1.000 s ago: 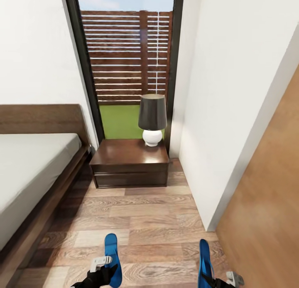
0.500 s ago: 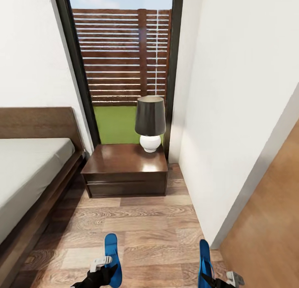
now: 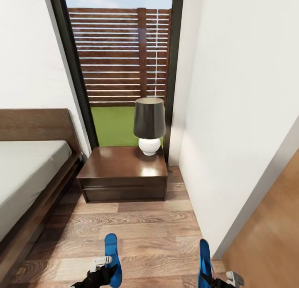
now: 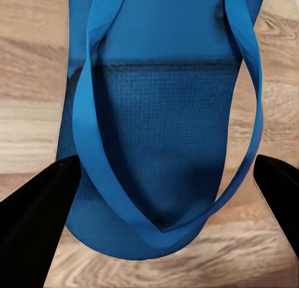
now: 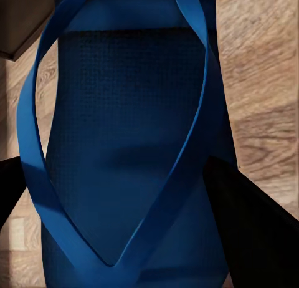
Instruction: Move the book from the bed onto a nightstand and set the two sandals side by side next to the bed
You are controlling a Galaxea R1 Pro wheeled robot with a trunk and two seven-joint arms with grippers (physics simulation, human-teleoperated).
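Blue sandals, two: left claw [image 3: 101, 266] clenched on one sandal [image 3: 112, 254] at 7 o'clock, right claw [image 3: 226, 279] on the other [image 3: 205, 259] at 5 (carried apart, for pairing). Bed [image 3: 29, 171] at 9, nightstand [image 3: 123, 171] at 12.

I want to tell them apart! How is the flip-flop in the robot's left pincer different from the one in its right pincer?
The left sandal shows its flat sole facing up; the right sandal looks tipped on edge and narrower. The left sandal hangs toward the bed; the right sandal hangs by the white wall. Both are bright blue with blue straps.
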